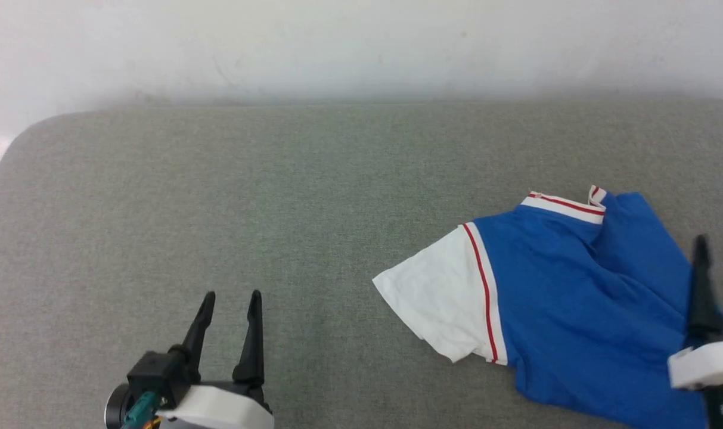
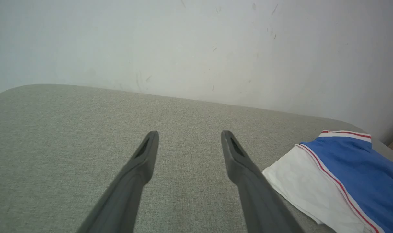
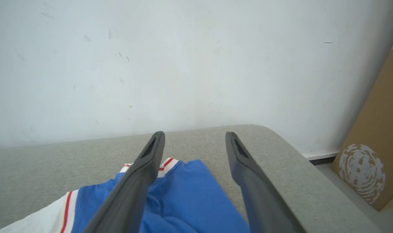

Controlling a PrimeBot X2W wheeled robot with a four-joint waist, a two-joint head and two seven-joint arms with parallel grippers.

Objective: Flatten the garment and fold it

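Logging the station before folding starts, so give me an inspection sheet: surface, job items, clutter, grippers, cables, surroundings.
Surface: grey fabric-covered table, rounded corners.
Job's things: garment, blue T-shirt, rumpled, not flat, on the table's right side, white sleeve pointing left.
Clutter: nothing seen.
Grippers: left gripper open over bare table; right gripper open above the garment, gripping nothing.
Cables: teal connector at the left wrist.
Surroundings: scuffed white wall behind; cardboard box beyond the table's right end.
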